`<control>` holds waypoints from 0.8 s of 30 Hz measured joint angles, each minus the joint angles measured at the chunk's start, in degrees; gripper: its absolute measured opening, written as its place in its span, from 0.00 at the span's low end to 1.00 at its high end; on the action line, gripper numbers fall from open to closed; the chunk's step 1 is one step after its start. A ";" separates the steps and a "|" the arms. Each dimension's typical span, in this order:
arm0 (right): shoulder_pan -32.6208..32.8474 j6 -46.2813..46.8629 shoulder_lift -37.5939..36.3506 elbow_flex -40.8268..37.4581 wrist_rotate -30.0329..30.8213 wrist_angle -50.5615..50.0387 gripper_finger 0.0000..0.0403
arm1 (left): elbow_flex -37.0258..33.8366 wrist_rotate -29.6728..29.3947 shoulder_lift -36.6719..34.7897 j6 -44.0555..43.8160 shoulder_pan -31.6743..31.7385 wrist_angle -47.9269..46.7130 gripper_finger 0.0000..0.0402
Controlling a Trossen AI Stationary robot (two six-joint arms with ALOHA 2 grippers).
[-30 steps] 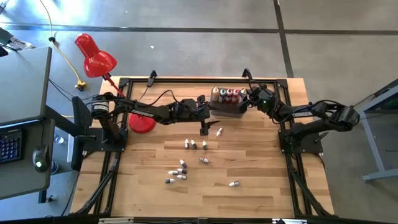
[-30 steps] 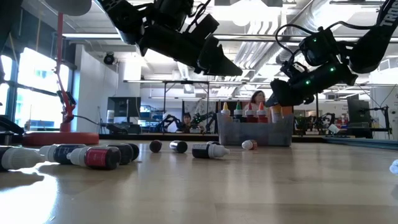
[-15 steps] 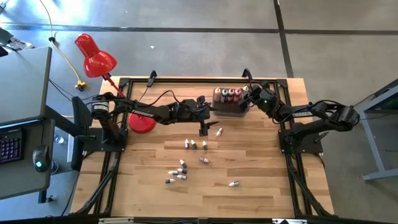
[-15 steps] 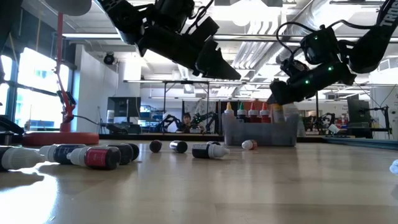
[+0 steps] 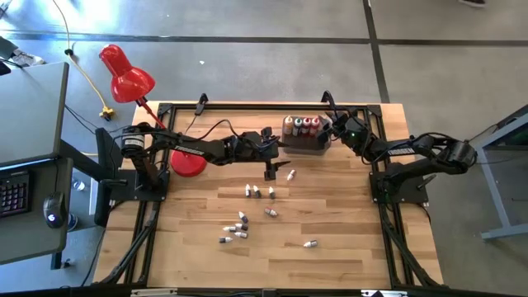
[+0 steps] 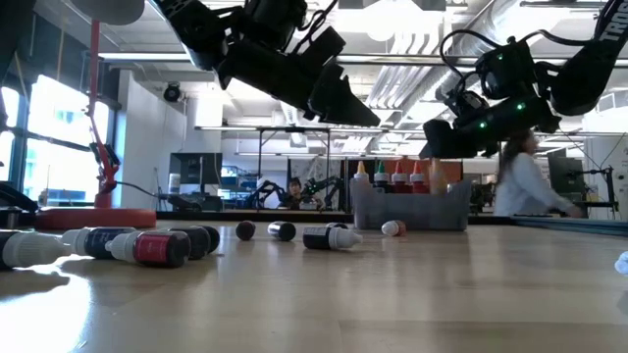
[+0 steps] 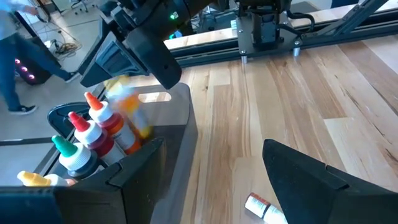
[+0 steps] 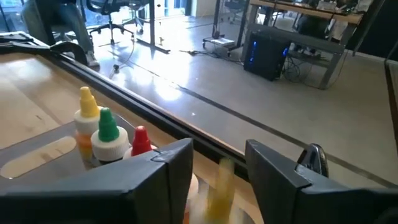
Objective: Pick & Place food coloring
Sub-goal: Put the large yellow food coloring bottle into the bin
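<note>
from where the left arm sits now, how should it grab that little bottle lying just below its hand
Take the small bottle across the middle of its body, coming straight down from above. It lies on its side on the table, alone, so both long sides are free. Keep off the tapered cap end, which likely slips. The left hand hangs open beside it.
</note>
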 joint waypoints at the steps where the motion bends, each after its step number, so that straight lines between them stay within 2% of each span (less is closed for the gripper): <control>1: 0.02 0.06 0.00 -0.01 0.14 -0.04 0.37 | 0.00 -0.02 0.00 0.00 0.00 0.00 0.66; 10: 0.00 0.02 0.00 -0.02 2.29 -2.98 0.42 | 0.00 -0.01 0.00 -0.02 0.00 0.00 0.66; 18: 0.02 -4.85 0.00 -0.02 2.48 4.51 0.42 | 0.00 -0.02 0.00 -0.02 0.00 0.00 0.66; 21: 0.10 -3.67 -0.02 -0.02 0.66 6.62 0.42 | 0.00 -0.02 0.00 -0.03 0.00 -0.02 0.66; 24: 1.36 -1.78 -0.02 -0.02 -4.05 6.38 0.42 | 0.00 -0.02 0.00 -0.04 0.01 -0.11 0.66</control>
